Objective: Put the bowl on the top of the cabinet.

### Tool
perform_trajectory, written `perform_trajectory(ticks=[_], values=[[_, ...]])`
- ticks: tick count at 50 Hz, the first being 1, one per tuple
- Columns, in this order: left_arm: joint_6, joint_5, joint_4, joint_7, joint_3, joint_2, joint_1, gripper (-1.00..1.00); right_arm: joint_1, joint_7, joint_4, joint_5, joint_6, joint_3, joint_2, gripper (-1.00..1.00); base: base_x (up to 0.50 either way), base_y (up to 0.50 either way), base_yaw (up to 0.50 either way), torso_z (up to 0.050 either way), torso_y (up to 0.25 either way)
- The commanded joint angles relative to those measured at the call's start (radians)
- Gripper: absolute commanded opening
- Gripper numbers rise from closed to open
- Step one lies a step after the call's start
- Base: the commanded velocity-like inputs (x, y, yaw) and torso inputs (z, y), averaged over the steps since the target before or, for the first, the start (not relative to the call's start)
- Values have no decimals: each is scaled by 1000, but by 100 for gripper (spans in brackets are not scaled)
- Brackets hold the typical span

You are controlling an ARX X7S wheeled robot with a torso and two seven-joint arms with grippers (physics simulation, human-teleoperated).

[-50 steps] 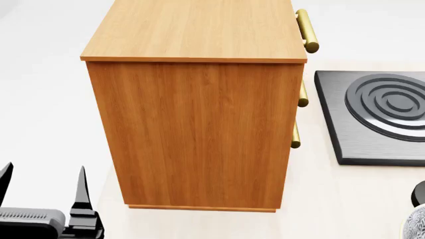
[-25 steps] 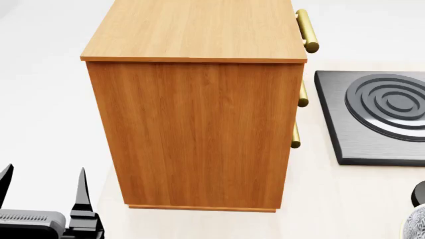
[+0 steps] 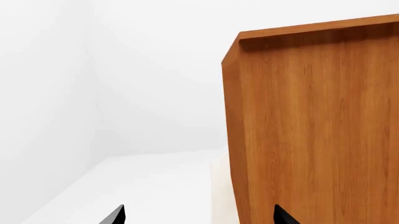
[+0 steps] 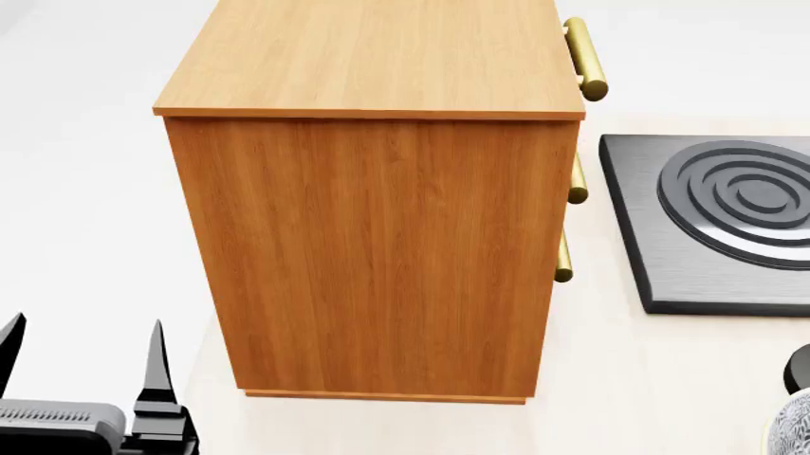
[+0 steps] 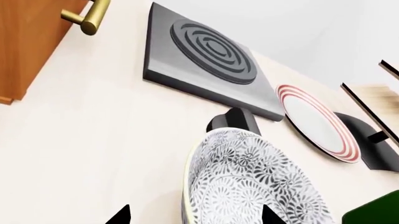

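Note:
The bowl (image 5: 249,182), white with a dense grey floral pattern, stands on the pale table right in front of my right gripper (image 5: 194,217). That gripper is open, and the bowl's near rim lies between its two black fingertips without touching either. In the head view only a sliver of the bowl (image 4: 798,428) shows at the lower right corner. The tall orange-brown cabinet (image 4: 379,237) fills the middle, and its flat top (image 4: 379,57) is bare. My left gripper (image 4: 82,355) hangs open and empty beside the cabinet's lower left corner. In the left wrist view, the cabinet's side (image 3: 311,126) stands close to this gripper (image 3: 199,218).
A dark square hob with ringed burner (image 4: 722,218) lies right of the cabinet. Gold drawer handles (image 4: 585,57) stick out toward it. Beyond the bowl are a small black object (image 5: 234,121), a red-rimmed plate (image 5: 318,123), a pale wooden rack (image 5: 374,93) and something green (image 5: 374,210).

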Motion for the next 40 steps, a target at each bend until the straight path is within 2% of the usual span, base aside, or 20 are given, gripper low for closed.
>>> perform_trajectory(ticks=[1, 40], values=[[2, -3, -2, -3, 2, -2, -2, 100, 5, -1, 19, -3, -9, -8, -2, 100, 0, 0, 0, 0, 0], [4, -7, -3, -12, 17, -8, -5, 100, 29, -4, 90, -19, -43, -38, -7, 100, 0, 0, 0, 0, 0]])
